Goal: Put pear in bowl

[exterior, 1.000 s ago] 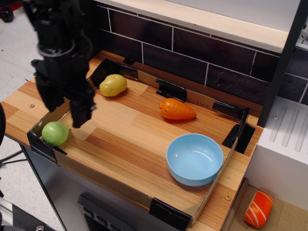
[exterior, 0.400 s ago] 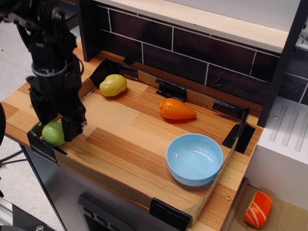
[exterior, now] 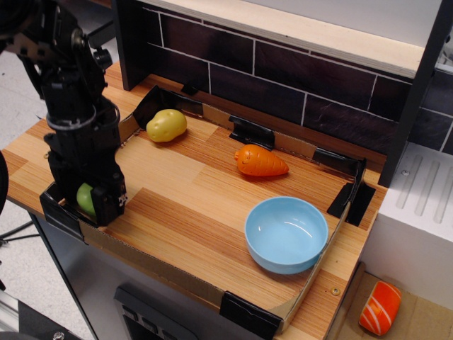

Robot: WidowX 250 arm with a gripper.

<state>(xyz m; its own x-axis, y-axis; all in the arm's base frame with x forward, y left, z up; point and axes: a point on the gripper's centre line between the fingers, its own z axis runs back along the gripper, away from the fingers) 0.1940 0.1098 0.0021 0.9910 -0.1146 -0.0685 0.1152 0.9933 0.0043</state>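
Wooden tray (exterior: 191,205) below a dark tiled wall, arm down in its near-left corner.
Bowl (exterior: 286,234) sits empty at the right end, well apart; gripper (exterior: 83,200) straddles the pear (exterior: 86,197), fingers either side for a grasp, though whether they are clamped I cannot tell.

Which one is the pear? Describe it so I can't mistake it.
Look at the wooden tray, near-left corner. The pear sits there between the fingers of the black claw: small, smooth, light green, unlike the yellow lumpy toy and orange carrot.
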